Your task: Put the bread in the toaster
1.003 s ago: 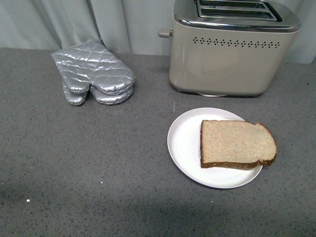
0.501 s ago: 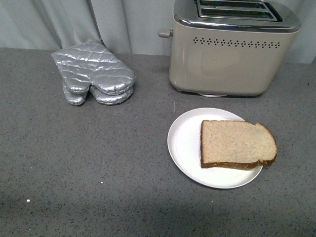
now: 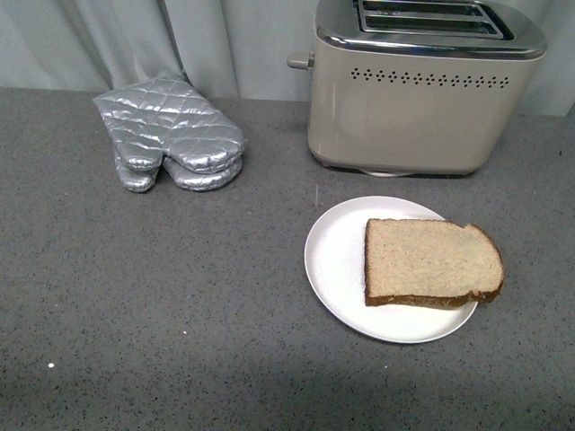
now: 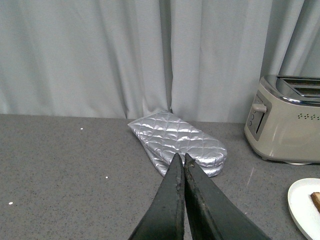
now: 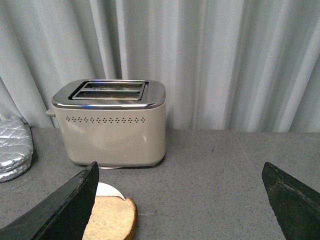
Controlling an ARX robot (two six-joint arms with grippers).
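At our right wrist, the right gripper (image 5: 179, 169) stands wide, its two dark fingers (image 5: 65, 212) spread far apart with nothing between them. We judge that this spread suits taking a slice by its edges. Through the gap we look straight at the toaster (image 5: 112, 122), which sits upright on the grey counter (image 5: 220, 170). Both of its slots face up, so a slice can drop in from above. In front of it, the bread (image 5: 111, 220) shows close to one finger.

Our left gripper (image 4: 181, 160) is pressed narrow, tips together and holding nothing, and points toward the silver oven mitts (image 4: 180, 140). As it is far from the bread, it seems parked out of the way.

From the front view, neither arm appears. The bread lies flat on the white plate (image 3: 337, 256), and its rounded end overhangs the rim on our right, which leaves an edge free to grip. The plate sits near the toaster's front but apart from it, and the mitts lie well apart to our left. The bread is untouched, and we judge the right arm the natural one to reach for it.
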